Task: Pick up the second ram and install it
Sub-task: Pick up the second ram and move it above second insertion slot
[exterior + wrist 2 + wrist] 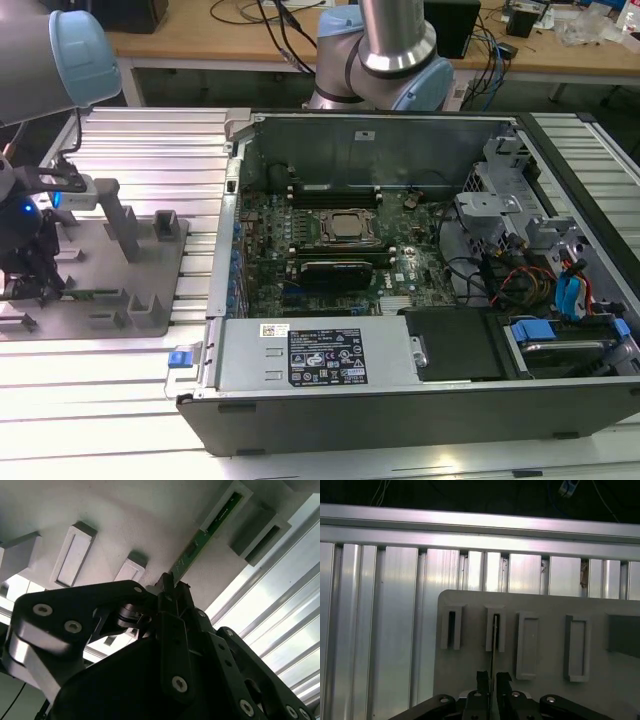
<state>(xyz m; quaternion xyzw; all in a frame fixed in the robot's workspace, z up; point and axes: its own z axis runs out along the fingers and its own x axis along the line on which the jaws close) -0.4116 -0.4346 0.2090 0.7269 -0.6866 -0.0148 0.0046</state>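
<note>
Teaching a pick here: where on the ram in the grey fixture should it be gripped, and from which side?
Probably best to grip the ram by its upper long edge, pinching the two flat faces, coming straight down from above. It stands on edge in slots of the fixture, so its lower edge is buried and only the thin board's faces offer hold. The gripper sits over it that way.

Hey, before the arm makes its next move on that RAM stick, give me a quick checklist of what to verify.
1. Seating: second ram sits in a slot of the grey fixture plate: ok.
2. Alignment: gripper centred on the stick's edge in both wrist views: ok.
3. Clamp on the stick: cannot tell.
4. Access: computer case open, motherboard exposed: ok.
5. Free memory slot on the motherboard: cannot tell.
</note>
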